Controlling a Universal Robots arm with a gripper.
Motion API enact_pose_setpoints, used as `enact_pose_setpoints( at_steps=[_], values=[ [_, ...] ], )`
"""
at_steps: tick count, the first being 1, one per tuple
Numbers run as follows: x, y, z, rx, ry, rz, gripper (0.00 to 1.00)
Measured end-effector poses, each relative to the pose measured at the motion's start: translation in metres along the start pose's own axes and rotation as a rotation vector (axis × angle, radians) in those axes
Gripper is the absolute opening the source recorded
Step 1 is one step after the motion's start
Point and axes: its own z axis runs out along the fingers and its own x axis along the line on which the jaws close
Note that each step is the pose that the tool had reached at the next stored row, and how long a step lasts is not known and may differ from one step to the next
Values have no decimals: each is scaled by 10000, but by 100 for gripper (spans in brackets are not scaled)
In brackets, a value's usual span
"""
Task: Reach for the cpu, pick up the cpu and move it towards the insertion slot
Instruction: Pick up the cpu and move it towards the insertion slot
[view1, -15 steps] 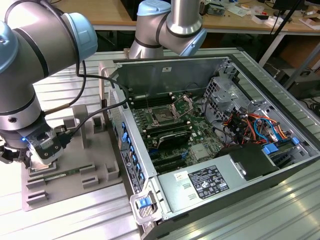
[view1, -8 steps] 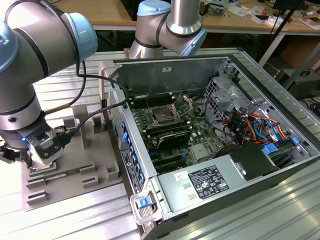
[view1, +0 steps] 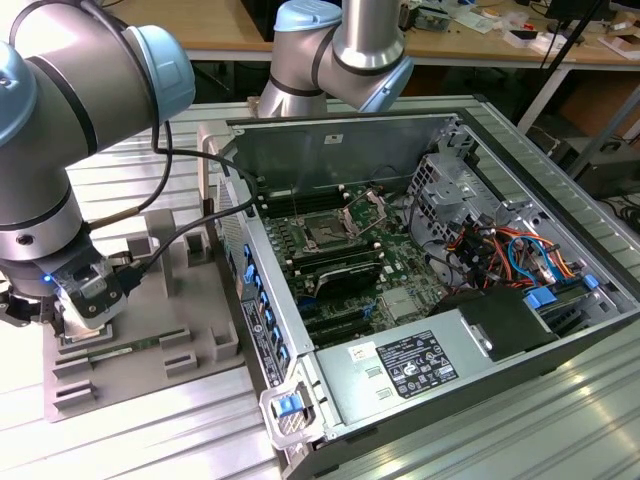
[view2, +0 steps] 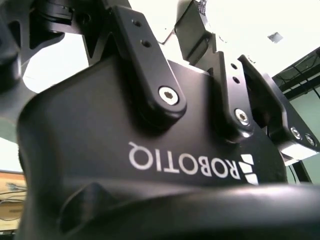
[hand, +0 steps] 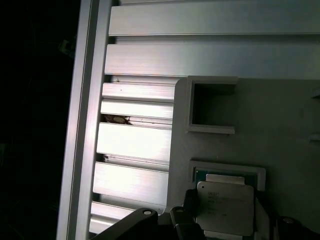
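Over the tray (view1: 150, 352), the gripper (hand: 225, 229) hangs low at the cpu (hand: 223, 204), which seems to sit in a pocket near the tray's edge. I cannot tell whether the gripper is pinching it. A good pick probably needs a square hold on opposite edges and a straight, level lift clear of the pocket walls. The slot (view1: 325, 236) lies well apart from the tray, inside the case (view1: 520, 330).

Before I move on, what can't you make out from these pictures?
- cpu: the first wrist view's edge cuts off one side. Whether it is lifted off the grey tray cannot be told.
- Exterior view: the arm's wrist hides the cpu.
- insertion slot: in the exterior view, its contacts are too small to see.
- Second wrist view: the body of the gripper blocks the work area.
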Motion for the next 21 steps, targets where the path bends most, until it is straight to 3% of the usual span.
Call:
enact_pose_setpoints(
  at_steps=[21],
  values=[
    [0,0,-8,-2,-4,0,54]
  ],
)
